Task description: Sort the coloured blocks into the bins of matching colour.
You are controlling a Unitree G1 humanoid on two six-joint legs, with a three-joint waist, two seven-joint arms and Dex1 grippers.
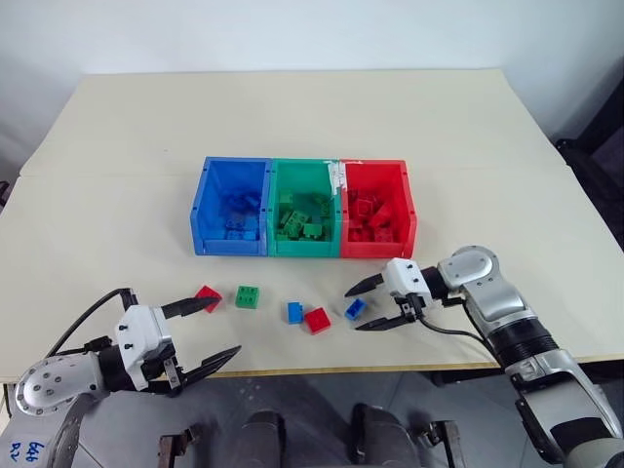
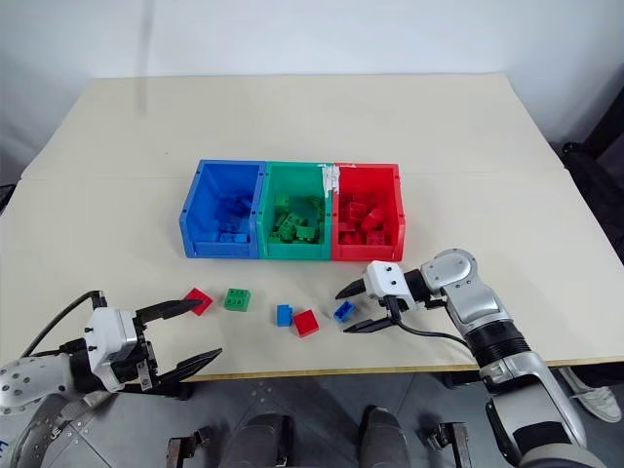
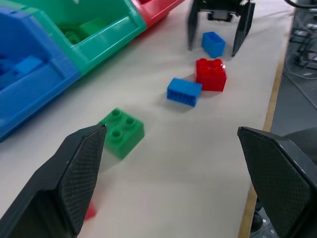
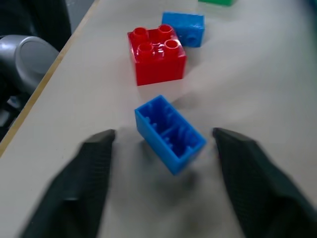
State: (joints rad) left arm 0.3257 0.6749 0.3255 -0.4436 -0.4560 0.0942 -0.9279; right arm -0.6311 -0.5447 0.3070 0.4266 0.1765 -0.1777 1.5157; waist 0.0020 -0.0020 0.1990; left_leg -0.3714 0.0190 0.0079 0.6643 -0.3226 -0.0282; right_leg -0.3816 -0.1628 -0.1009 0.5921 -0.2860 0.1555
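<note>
Three joined bins stand mid-table: blue (image 1: 229,245), green (image 1: 304,247) and red (image 1: 409,210), each with matching blocks inside. In front lie five loose blocks: a red one (image 1: 207,294), a green one (image 1: 248,296), a blue one (image 1: 294,312), a red one (image 1: 317,320) and a blue one (image 1: 355,309) on its side. My right gripper (image 4: 163,136) is open, its fingers on either side of that tipped blue block (image 4: 171,133) with small gaps. My left gripper (image 1: 226,326) is open near the front edge, its upper fingertip beside the leftmost red block.
The table's front edge (image 1: 322,370) runs just below the loose blocks. Behind the bins lies a broad stretch of bare beige tabletop (image 1: 292,117). A cable trails from my right wrist (image 1: 458,336).
</note>
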